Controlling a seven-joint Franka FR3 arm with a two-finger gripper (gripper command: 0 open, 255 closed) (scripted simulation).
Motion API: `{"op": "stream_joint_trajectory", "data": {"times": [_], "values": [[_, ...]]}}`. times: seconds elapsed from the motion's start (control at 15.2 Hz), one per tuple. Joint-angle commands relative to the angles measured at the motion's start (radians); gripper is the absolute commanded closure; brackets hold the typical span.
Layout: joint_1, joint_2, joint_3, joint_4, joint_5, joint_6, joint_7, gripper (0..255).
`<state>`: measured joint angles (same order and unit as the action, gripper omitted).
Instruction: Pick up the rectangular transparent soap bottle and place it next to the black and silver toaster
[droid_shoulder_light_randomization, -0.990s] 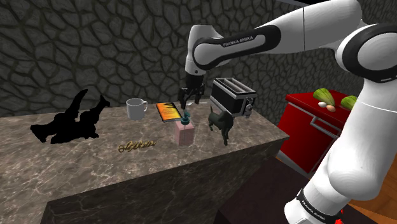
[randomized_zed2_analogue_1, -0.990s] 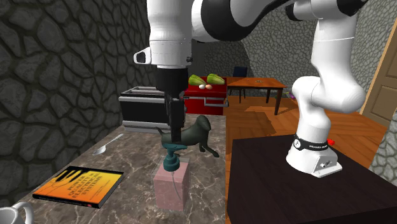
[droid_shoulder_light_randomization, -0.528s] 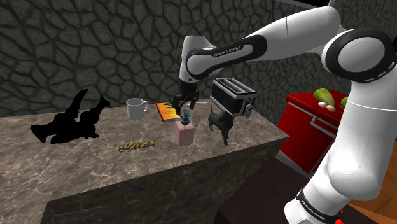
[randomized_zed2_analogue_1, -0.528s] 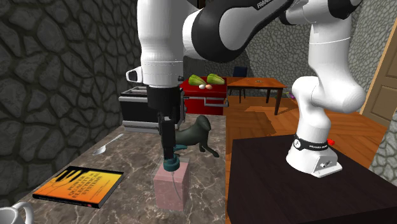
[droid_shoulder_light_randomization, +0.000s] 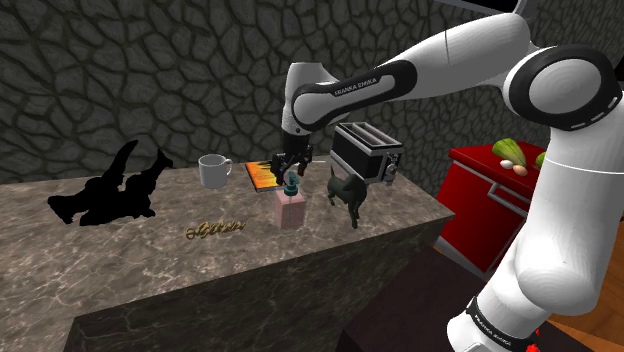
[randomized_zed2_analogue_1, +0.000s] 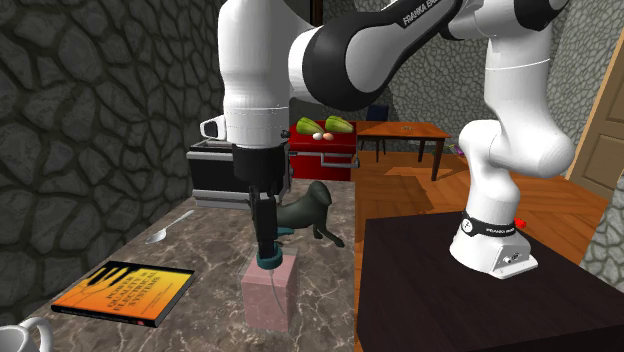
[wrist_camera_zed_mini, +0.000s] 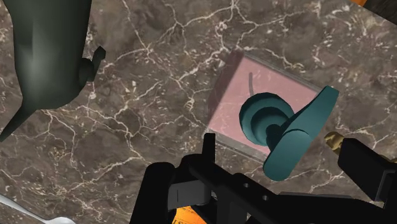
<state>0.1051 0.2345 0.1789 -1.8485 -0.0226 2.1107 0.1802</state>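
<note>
The fingers (wrist_camera_zed_mini: 366, 167) stand apart, one on each side of the teal pump head (wrist_camera_zed_mini: 287, 130), and neither is seen pressing on it, so the gripper (randomized_zed2_analogue_1: 264, 240) is open and holds nothing. It has its tips down at the level of the pump, directly above the soap bottle (randomized_zed2_analogue_1: 270, 292). The bottle is a pink, see-through rectangular block standing upright on the marble countertop (droid_shoulder_light_randomization: 150, 265), back from the near edge.

The hand points straight down. Above it the wrist bends sharply. In the shoulder view the forearm runs up and to the right to a high elbow, and the rest of the arm drops to the stand (randomized_zed2_analogue_1: 470, 305).

In the shoulder view, an orange-covered book (droid_shoulder_light_randomization: 262, 176) lies flat just behind the bottle and a dark animal figurine (droid_shoulder_light_randomization: 346, 195) stands just to its right. The black and silver toaster (droid_shoulder_light_randomization: 366, 152) sits behind the figurine, toward the countertop's far right corner, apart from the bottle. A white mug (droid_shoulder_light_randomization: 212, 171) stands left of the book, and a spoon (randomized_zed2_analogue_1: 165, 232) lies near the wall.
</note>
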Motion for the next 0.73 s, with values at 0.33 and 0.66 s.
{"op": "stream_joint_trajectory", "data": {"times": [0.33,0.66], "values": [[0.0,0.0,0.0,0.0,0.0,0.0,0.0,255],[0.0,0.0,0.0,0.0,0.0,0.0,0.0,255]]}}
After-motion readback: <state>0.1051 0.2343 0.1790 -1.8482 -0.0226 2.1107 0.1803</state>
